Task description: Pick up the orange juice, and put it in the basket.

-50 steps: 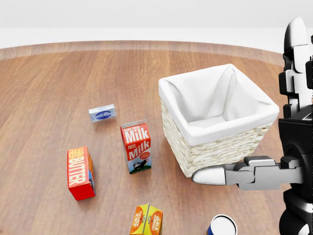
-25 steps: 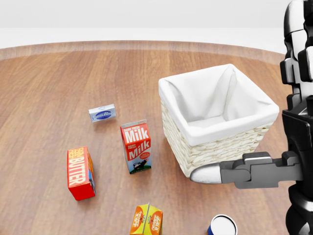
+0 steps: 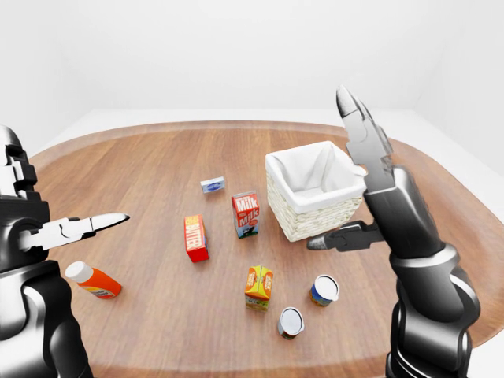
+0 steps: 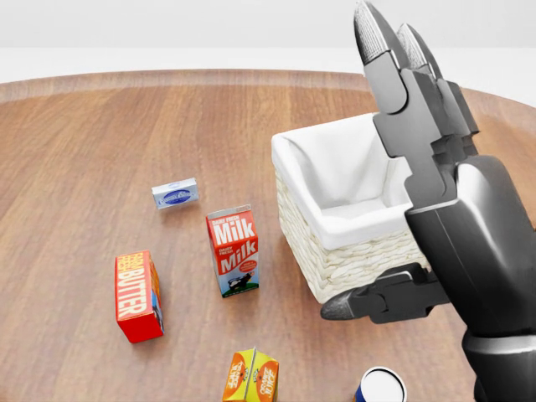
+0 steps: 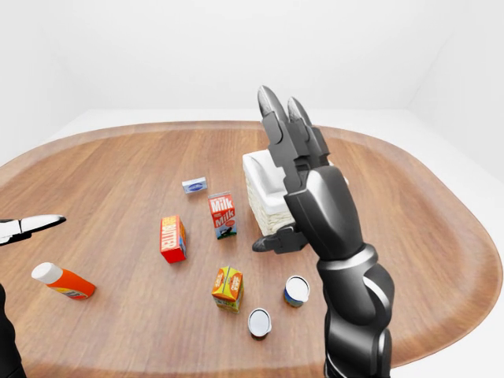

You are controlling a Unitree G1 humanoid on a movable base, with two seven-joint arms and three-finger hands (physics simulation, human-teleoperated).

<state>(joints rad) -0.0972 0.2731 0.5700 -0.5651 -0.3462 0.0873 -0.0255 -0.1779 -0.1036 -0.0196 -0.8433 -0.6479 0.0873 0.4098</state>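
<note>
The orange juice carton [image 3: 259, 287], orange and yellow, stands upright on the wooden table, below the milk carton in the left-eye view. The wicker basket [image 4: 335, 260] with its white cloth lining sits right of centre and holds nothing I can see. My right hand [image 3: 339, 177] is raised in front of the basket's right side. It is open, its fingers [image 4: 377, 50] pointing up and the thumb jutting left, well above and right of the juice. My left hand [image 3: 59, 197] hangs open at the far left, holding nothing.
A milk carton [image 3: 246, 214], a red butter box [image 3: 195, 238] and a small blue-white box [image 3: 213, 185] lie left of the basket. Two cans [image 3: 324, 290] [image 3: 290, 322] stand right of the juice. An orange bottle [image 3: 93, 281] lies at the left.
My right hand has swung leftward into the head view, and its upright fingers now cover the basket's right side. The objects on the table have not moved.
</note>
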